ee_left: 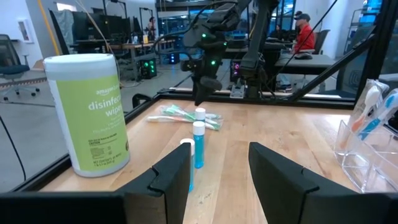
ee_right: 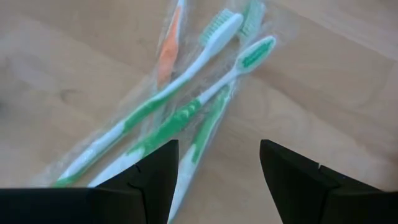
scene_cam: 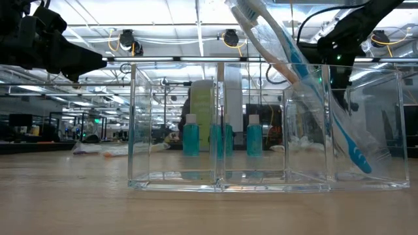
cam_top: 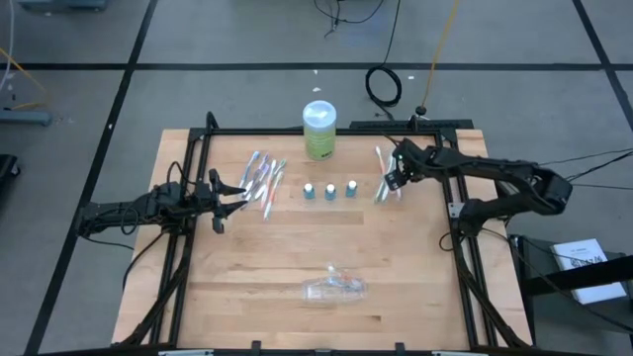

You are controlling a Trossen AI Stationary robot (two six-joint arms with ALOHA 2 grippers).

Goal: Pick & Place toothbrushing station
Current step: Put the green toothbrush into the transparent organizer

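A clear plastic cup with several compartments (cam_top: 334, 289) stands near the table's front edge. In the low view a blue-and-white toothbrush (scene_cam: 307, 78) leans in the cup's right part (scene_cam: 366, 130), head up. Three tiny blue-and-white tubes (cam_top: 330, 190) stand upright in a row mid-table. One pile of toothbrushes (cam_top: 263, 178) lies left of them. A second pile of green-and-white toothbrushes (ee_right: 186, 106) lies to their right. My right gripper (ee_right: 217, 155) hangs open above this second pile (cam_top: 384, 184). My left gripper (cam_top: 232, 191) is open and empty beside the left pile, and it points toward the tubes (ee_left: 198, 143).
A green-and-white canister of disinfecting wipes (cam_top: 319, 129) stands behind the tubes and also shows in the left wrist view (ee_left: 87, 112). A black frame (cam_top: 326, 131) runs round the table's far and side edges. Bare wood lies between the tubes and the cup.
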